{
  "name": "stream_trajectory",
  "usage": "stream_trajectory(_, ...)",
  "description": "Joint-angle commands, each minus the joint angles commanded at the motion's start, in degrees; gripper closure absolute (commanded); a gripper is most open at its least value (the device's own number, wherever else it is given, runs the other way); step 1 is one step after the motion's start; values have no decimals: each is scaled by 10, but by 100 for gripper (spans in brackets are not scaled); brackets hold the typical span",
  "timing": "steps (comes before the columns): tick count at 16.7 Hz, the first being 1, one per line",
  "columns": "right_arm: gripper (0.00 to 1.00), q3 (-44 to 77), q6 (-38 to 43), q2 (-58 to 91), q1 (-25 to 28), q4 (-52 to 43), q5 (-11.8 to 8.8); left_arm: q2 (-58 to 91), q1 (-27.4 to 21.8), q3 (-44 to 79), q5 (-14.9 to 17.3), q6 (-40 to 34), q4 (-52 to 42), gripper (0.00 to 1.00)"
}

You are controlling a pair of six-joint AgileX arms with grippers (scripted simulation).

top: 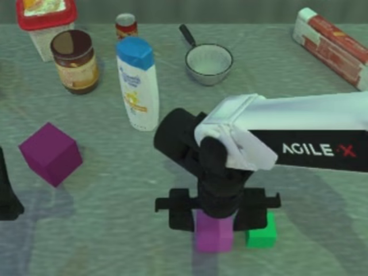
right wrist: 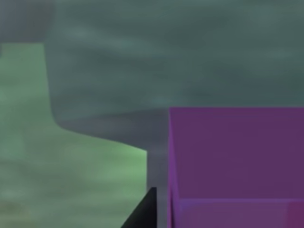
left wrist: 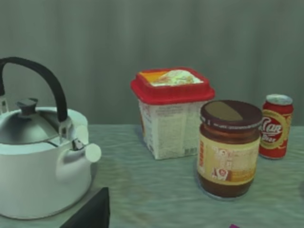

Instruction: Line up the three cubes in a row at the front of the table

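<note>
Two of the three cubes sit at the front edge of the table (top: 115, 241): the small bright green cube (top: 263, 234) and, just beside it on its left, the medium pinkish-purple cube (top: 214, 233). The right gripper (top: 217, 214) hangs directly over the pinkish one; whether its fingers grip it I cannot tell. The large dark magenta cube (top: 50, 153), a plain matte block, stands well apart near the left edge, unplaced. The left gripper (top: 7, 192) idles at the left edge

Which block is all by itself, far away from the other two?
The big dark purple cube, alone at the table's left. The pink-purple cube and the small green cube sit side by side at the front, under the right gripper.
</note>
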Motion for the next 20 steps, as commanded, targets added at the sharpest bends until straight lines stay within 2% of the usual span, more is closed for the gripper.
stream_trajectory(1,2,0,0,0,0,0,0,0,0,0,0,0,0,0)
stream_trajectory(2,0,0,0,0,0,0,0,0,0,0,0,0,0,0)
stream_trajectory(12,0,8,0,-3,1,-10,0,0,0,0,0,0,0,0)
stream_trajectory(20,0,93,-1,-51,5,-144,0,0,0,0,0,0,0,0)
